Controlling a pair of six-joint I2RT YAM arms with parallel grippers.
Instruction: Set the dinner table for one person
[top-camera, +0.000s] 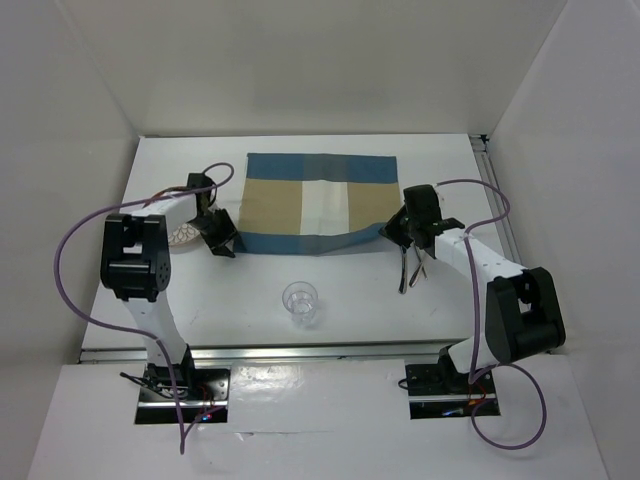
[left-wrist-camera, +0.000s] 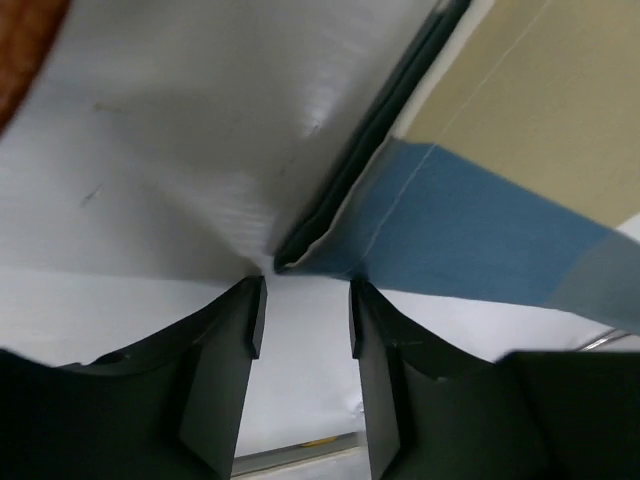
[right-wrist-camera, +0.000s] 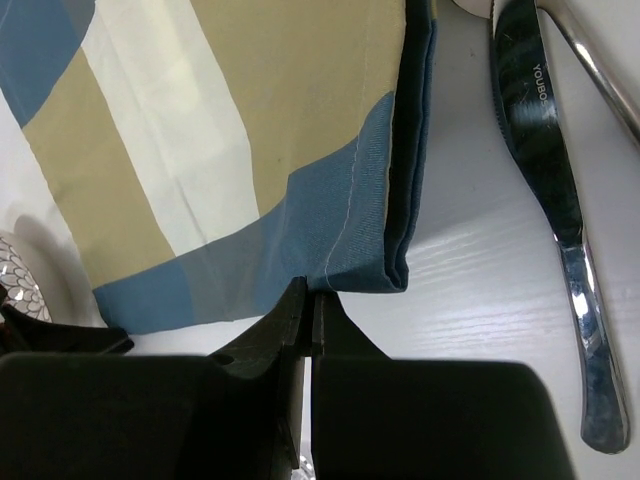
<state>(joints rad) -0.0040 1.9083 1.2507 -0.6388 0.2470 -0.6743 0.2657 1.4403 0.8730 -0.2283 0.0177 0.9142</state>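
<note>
On the white dinner table (top-camera: 250, 290) a blue, tan and cream placemat (top-camera: 320, 205) lies spread at the back middle. My left gripper (top-camera: 222, 240) stands open at the mat's near-left corner. In the left wrist view that gripper (left-wrist-camera: 305, 300) has the folded blue corner (left-wrist-camera: 300, 258) just beyond its tips, with nothing between the fingers. My right gripper (top-camera: 393, 232) is at the mat's near-right corner. In the right wrist view this gripper (right-wrist-camera: 308, 300) is shut, its tips pinching the placemat's (right-wrist-camera: 250, 120) blue hem beside the doubled-over corner.
A clear glass (top-camera: 301, 303) stands near the front middle. Metal cutlery (top-camera: 408, 268) lies right of the mat, under the right wrist; a knife (right-wrist-camera: 535, 120) shows there. A patterned plate (top-camera: 182, 236) sits at the left, partly under the left arm. White walls enclose three sides.
</note>
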